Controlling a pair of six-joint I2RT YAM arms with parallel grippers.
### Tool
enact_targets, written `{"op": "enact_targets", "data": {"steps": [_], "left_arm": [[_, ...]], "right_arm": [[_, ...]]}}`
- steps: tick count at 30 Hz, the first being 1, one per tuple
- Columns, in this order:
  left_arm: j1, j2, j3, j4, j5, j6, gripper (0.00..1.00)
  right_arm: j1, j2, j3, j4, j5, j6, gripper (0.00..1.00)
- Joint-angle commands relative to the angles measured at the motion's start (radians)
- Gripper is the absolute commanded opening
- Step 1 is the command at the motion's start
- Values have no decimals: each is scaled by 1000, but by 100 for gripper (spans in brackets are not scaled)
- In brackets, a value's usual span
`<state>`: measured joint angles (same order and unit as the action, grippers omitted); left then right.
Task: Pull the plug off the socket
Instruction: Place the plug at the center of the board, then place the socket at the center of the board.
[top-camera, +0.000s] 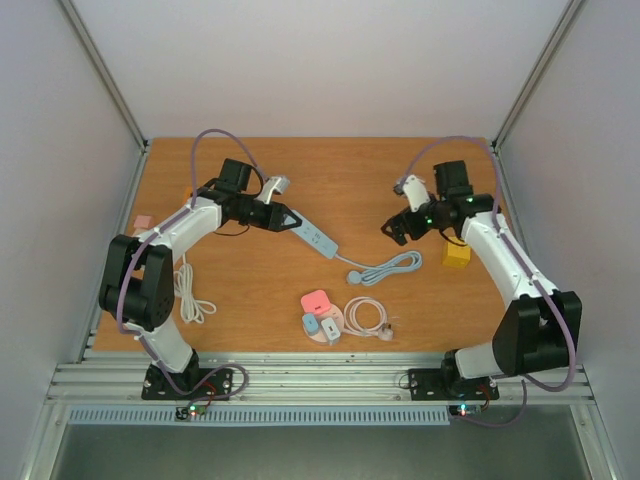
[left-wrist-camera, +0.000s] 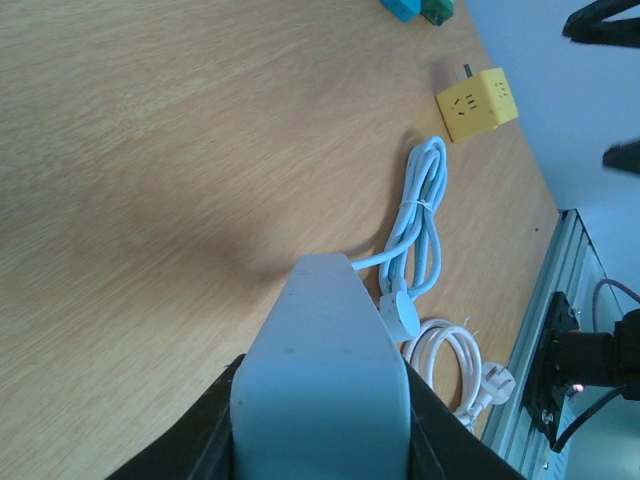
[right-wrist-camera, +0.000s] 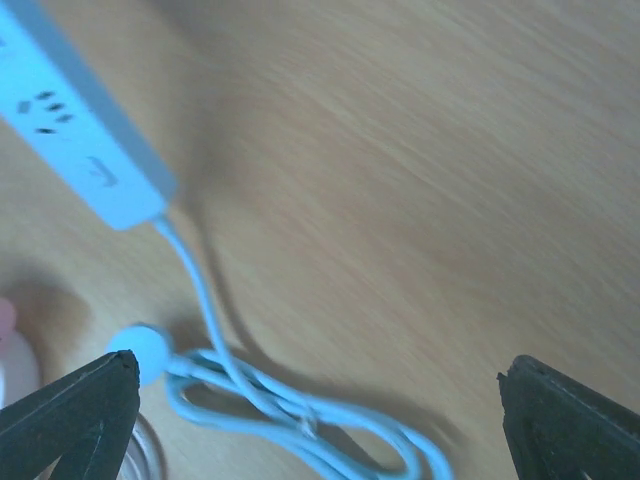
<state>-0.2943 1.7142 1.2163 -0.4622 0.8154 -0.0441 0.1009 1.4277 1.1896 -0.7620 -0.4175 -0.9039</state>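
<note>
Two arms, two grippers, one power strip (top-camera: 316, 239) on my overhead feed. Counting on: one light-blue cord bundle (top-camera: 392, 267), one yellow cube adapter (top-camera: 456, 254), one coiled white cable (top-camera: 366, 316), one loose white cable (top-camera: 190, 292). Three small ones sit near the front edge: pink adapter (top-camera: 317, 300), blue adapter (top-camera: 311, 324), white adapter (top-camera: 331, 328).

Copy. Where's the strip, and who has it?

Middle of the table (top-camera: 330, 170), lying diagonally. My left gripper (top-camera: 288, 217) is clamped on its far end; the left wrist camera shows the body wedged between both fingers (left-wrist-camera: 195, 440). Whether the other end touches the wood, I can't tell.

And the right side?

My right gripper (top-camera: 397, 228) hangs spread wide, holding nothing, just behind the cord bundle and near the strip's cord end without touching it.

What do the wrist cameras add?

Right wrist looks down on the strip's cord end with its socket holes facing up; overhead those are only specks. It also picks out the plug (right-wrist-camera: 140, 350) on that cord, lying on the wood against the bundle. Left wrist catches two small pieces at its top edge, a teal block (left-wrist-camera: 400, 8) and a green block (left-wrist-camera: 437, 10); overhead I can't find them.

Arm poses?

Left arm reaches forward, bends right at the elbow, wrist tilted down, fingers pointing right. Right arm stretches up its side of the table, forearm turned left, gripper tilted down toward the middle.
</note>
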Motion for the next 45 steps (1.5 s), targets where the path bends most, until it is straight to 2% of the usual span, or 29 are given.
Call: {"op": "enact_targets", "data": {"steps": [1,7,15,26,30,38,41,43,45], "left_arm": [[-5,-24,-4,38,88,4,1],[-6,-29,-10,53,140,-6,0],[-4,-36,-17,66,151,-11,0],[-4,-46,-29,91,191,-21,0],[-4,-48,-31,96,200,-22,1],[-4,-49,-31,98,205,-25,0],[-4,-49,-31,98,204,-27,0],[-4,-50,-29,98,201,-27,1],[-4,-50,-26,95,197,-27,7]], "right_arm": [[129,-32,-68,157,-29,-86,99],[316,-12,-116,298,44,-101,99],[471,38,-135,398,79,-117,98],[560,158,-128,500,239,-105,97],[562,193,-107,505,279,-90,94],[562,212,-99,523,302,-70,75],[563,219,-87,509,312,-50,61],[563,222,-78,492,304,-41,45],[563,224,-74,489,309,-29,37]]}}
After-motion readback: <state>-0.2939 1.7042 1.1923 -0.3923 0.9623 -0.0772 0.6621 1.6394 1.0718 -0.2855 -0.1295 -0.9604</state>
